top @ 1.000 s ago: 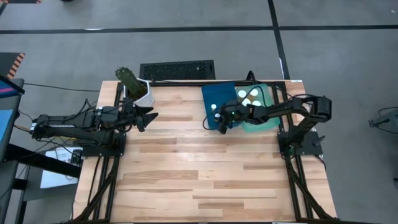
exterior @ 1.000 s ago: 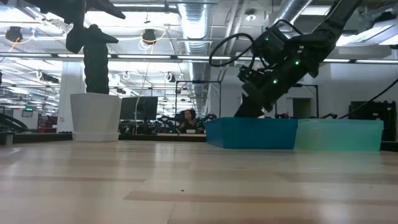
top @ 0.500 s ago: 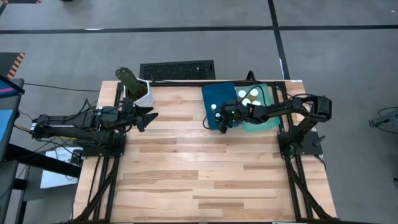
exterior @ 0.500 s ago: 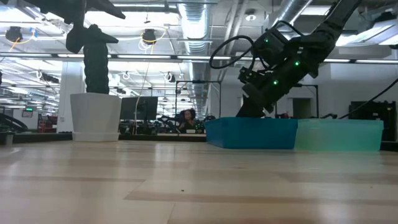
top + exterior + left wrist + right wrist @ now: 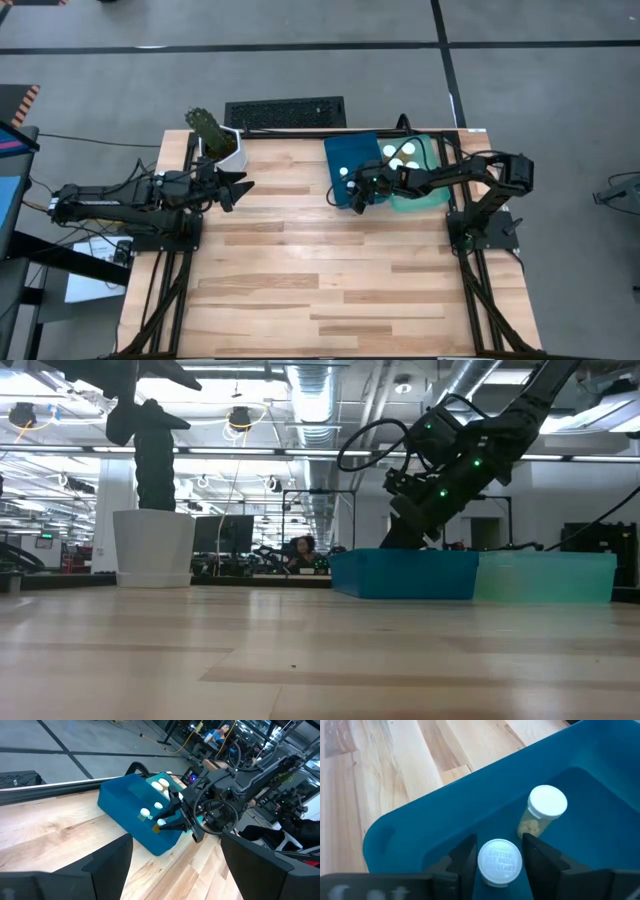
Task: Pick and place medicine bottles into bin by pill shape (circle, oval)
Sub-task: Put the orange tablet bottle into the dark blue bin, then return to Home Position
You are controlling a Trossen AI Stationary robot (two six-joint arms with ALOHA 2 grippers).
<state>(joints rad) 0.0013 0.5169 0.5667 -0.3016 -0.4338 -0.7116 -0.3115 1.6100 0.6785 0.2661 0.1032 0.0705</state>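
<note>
My right gripper (image 5: 354, 196) reaches into the dark blue bin (image 5: 352, 150) over its near left corner and is shut on a white-capped, amber-bodied medicine bottle (image 5: 500, 861), which also shows in the left wrist view (image 5: 160, 824). A second bottle (image 5: 547, 804), its yellow pills showing, stands on the bin floor just beyond it. Several white caps (image 5: 404, 155) show in the teal bin (image 5: 428, 190) to the right. My left gripper (image 5: 240, 187) is open and empty above the table's left part; its fingers frame the left wrist view (image 5: 175, 870). My right gripper pinches the bottle at its white cap (image 5: 519, 862), one finger on each side of it. The fingers slant down from above and from the table's right. The bottle stands upright inside the blue bin; the cap hides whether its base rests on the floor.
A white pot with a green plant (image 5: 222, 143) stands at the table's far left corner, close to my left gripper. A black rough-textured object lies behind the far edge. Bare wood (image 5: 320, 270) covers the middle and near part of the table.
</note>
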